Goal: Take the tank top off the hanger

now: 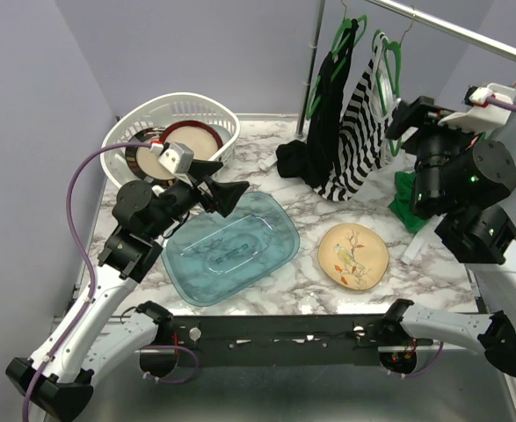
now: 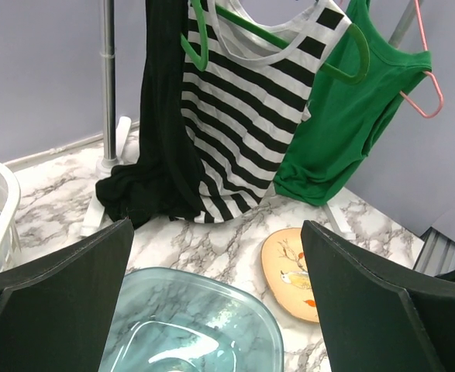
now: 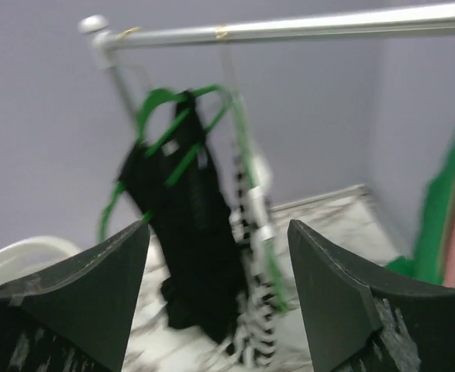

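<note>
Take the rail (image 1: 442,22) as the reference. Find three garments hanging below the rail: a black tank top (image 1: 317,132) nearest the post end, a striped tank top (image 1: 359,132) next along, and a green tank top (image 2: 343,116) furthest from the post. Cannot tell from the task line which one is meant; treat the striped tank top as likely, being closest to a claw. Note its long axis: vertical, straps up on a green hanger (image 2: 355,56) hooked over the rail, hem down. Read the right gripper (image 1: 398,121) as the nearer: raised just below the rail, beside the hanger, fingers apart and empty, with the black and striped tops straight ahead in its wrist view. Read the left gripper (image 1: 231,198) as well away from the rail and raised, fingers apart and empty, aimed toward the garments. Expect a lift of the straps off the hanger ends.
</note>
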You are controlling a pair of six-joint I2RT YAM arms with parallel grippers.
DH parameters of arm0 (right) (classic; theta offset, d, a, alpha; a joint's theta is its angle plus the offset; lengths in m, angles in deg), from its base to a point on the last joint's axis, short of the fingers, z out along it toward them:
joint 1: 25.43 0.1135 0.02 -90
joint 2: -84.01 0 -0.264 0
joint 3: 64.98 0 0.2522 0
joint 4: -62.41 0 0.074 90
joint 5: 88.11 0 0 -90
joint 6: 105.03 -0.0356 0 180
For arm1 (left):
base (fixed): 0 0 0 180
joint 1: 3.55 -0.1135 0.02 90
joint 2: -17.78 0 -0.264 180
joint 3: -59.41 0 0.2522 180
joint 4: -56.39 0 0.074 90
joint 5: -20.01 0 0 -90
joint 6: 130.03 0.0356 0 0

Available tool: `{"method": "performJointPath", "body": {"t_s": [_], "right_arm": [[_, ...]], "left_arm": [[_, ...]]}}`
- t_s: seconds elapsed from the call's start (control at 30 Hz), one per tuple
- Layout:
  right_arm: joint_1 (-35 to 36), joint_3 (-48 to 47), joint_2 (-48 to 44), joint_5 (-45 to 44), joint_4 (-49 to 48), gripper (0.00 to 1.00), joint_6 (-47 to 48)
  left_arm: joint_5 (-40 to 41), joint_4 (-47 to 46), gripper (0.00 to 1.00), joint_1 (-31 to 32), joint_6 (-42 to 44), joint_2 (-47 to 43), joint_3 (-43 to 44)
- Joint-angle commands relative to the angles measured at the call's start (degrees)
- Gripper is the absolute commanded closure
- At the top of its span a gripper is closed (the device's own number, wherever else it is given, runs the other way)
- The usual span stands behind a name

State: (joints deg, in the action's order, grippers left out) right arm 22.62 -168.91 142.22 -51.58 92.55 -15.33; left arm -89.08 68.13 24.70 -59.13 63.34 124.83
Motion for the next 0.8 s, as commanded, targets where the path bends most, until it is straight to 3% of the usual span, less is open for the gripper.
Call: {"method": "performJointPath", "body": {"t_s": [0.0,0.03,0.13,0.3,0.43,0.47,0.57,0.77], "right_arm": [[-8.92,-4.47,1.37,-12.37,-3.06,0.24,9.55],[-13.29,-8.75,1.90,-11.75,4.03,0.25,5.52],[-20.33,-13.78,5.23,-10.08,13.28,0.27,2.24],[-29.22,-15.65,7.61,-5.61,23.42,0.30,-4.52],[-44.58,-14.95,7.96,10.98,29.74,0.37,-13.48],[-46.19,-15.03,8.40,17.11,30.54,0.37,-14.20],[-47.79,-14.16,8.85,21.64,31.17,0.37,-15.00],[-51.48,-10.99,8.05,24.12,28.10,0.40,-14.83]], "left_arm": [[1.25,0.09,0.01,0.14,0.64,-0.38,-0.15],[1.25,0.09,0.01,0.14,0.64,-0.30,-0.15],[1.08,0.18,0.01,0.23,0.64,0.05,-0.07],[0.81,0.35,0.01,0.23,0.46,-0.29,0.11],[0.64,-0.18,0.01,0.31,0.37,-0.21,-0.33],[0.55,-0.26,0.01,0.31,0.28,-0.04,-0.24],[-0.33,-0.18,0.01,0.31,-0.16,0.76,0.11],[0.11,0.09,0.01,0.31,0.19,0.41,-0.07]]}}
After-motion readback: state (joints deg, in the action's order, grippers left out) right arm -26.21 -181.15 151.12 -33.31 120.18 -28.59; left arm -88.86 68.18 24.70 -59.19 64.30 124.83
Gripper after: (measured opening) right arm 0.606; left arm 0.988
